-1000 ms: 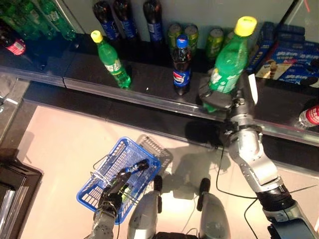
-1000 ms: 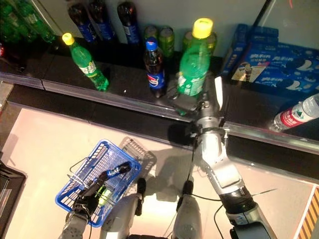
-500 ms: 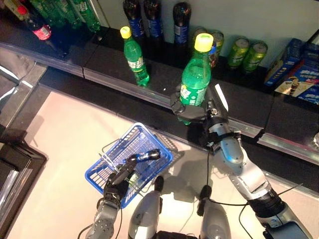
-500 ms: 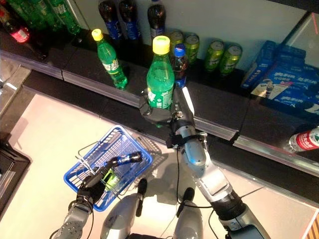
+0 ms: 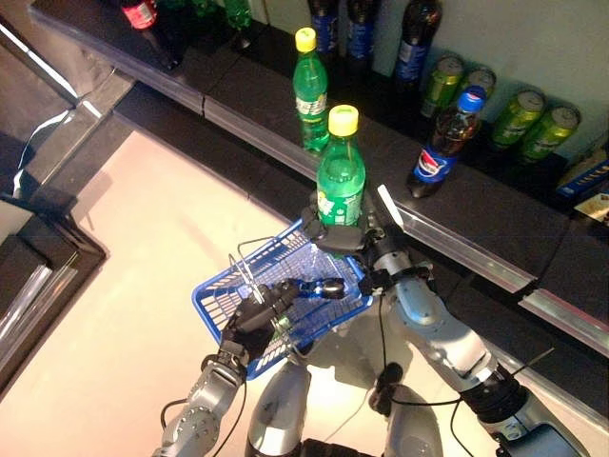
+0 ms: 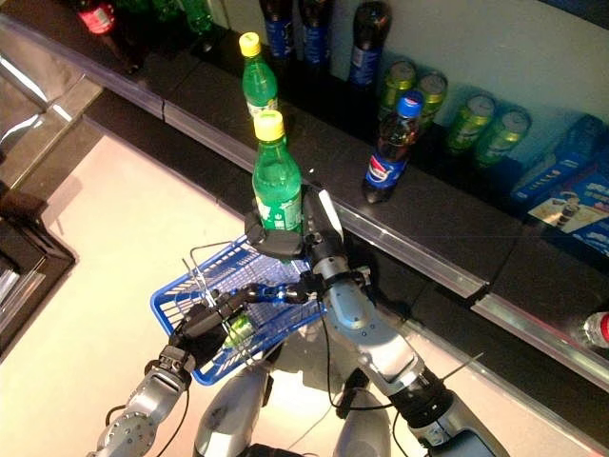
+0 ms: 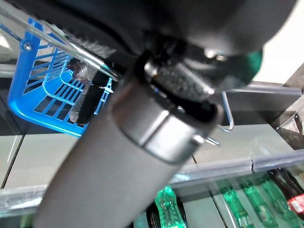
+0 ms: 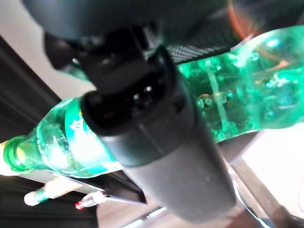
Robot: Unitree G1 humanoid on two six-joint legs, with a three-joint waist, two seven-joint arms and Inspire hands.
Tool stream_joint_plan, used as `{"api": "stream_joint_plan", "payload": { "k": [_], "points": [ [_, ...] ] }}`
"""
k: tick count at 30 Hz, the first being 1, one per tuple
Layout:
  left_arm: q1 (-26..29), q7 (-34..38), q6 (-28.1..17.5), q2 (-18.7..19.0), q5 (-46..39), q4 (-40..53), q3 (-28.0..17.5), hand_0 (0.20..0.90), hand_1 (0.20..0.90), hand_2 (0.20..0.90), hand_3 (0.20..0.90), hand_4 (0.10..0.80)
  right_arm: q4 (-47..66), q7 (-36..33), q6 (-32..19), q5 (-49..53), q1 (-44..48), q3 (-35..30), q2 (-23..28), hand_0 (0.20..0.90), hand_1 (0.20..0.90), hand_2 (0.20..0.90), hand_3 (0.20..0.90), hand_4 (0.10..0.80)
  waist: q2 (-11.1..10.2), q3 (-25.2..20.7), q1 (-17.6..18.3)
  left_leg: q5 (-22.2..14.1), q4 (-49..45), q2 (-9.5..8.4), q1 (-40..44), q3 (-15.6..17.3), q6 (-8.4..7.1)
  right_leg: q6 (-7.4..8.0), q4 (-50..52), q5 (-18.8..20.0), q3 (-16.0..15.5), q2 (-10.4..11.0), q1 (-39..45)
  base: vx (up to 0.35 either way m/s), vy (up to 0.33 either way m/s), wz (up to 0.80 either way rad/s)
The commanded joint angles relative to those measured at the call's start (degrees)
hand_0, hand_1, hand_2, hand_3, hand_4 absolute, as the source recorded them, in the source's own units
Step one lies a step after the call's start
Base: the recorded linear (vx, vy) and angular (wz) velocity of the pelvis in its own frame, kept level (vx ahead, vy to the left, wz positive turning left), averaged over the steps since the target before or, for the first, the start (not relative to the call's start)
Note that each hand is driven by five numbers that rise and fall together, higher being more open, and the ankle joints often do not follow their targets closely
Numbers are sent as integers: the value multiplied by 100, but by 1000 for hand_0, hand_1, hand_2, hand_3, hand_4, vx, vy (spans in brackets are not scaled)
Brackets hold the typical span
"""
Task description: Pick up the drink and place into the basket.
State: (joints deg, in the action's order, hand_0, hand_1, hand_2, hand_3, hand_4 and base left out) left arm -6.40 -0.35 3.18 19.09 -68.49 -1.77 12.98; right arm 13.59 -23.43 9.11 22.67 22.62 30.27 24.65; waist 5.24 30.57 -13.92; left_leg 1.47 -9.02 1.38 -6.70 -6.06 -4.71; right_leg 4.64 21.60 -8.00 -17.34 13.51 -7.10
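The robot's right hand [image 5: 350, 237] has its fingers curled round the lower body of a green drink bottle [image 5: 340, 177] with a yellow cap, held upright in the air just above the far rim of a blue wire basket [image 5: 217, 303]. The left hand [image 5: 255, 312] grips the basket's handle [image 5: 306, 287], holding it up above the floor. The pickup looks done; lowering and releasing the bottle into the basket remain. Other bottles and cans stand on the dark shelf [image 5: 495, 214] behind.

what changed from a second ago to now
The right hand carried the green bottle off the shelf to just above the blue basket. It stays clamped on the bottle, which is upright. The left hand still holds the basket's handle. The camera also shifted.
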Motion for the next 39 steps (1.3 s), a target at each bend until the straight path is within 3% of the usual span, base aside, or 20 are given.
{"api": "stream_joint_plan", "payload": {
  "k": [1, 20, 24, 29, 39],
  "points": [
    [563, -1738, -828, 297, -207, 2523, -321, 300, 300, 300, 200, 100, 500, -180, -750, -224, 868, 183, -628, 300, 300, 300, 200, 100, -131, -806, -102, -219, -637, -234, -178, -122, 239, -326, -585, 203, 92, -232, 620, -38, -64, 17],
    [1062, -3303, -265, 446, -479, 3280, -198, 300, 300, 300, 200, 100, -739, -578, -541, -514, 807, 682, -1144, 300, 300, 300, 200, 100, -230, -899, -416, -182, -618, -324, -295, -405, 262, -294, -796, 282, -111, -250, 723, -6, -20, 6],
    [1139, -3746, -243, 606, -293, 3339, -198, 300, 300, 300, 200, 100, -1324, -657, -703, -368, 715, 752, -1249, 300, 300, 300, 200, 100, -215, -936, -469, -175, -606, -344, -285, -443, 259, -292, -818, 292, -163, -228, 765, 15, 17, 18],
    [1353, -3933, -239, 832, -286, 3411, -173, 300, 300, 300, 200, 100, -1788, -790, -806, -416, 682, 708, -1304, 300, 300, 300, 200, 100, -223, -994, -505, -202, -654, -373, -326, -462, 259, -263, -830, 310, -211, -193, 781, 10, 8, 5],
    [1343, -4172, -151, 845, -447, 3449, -293, 300, 300, 300, 200, 100, -2061, -917, -832, -464, 539, 587, -1376, 300, 300, 300, 200, 100, -256, -1025, -531, -238, -676, -376, -351, -435, 268, -219, -870, 353, -201, -161, 778, 7, 2, 0]
  ]
}}
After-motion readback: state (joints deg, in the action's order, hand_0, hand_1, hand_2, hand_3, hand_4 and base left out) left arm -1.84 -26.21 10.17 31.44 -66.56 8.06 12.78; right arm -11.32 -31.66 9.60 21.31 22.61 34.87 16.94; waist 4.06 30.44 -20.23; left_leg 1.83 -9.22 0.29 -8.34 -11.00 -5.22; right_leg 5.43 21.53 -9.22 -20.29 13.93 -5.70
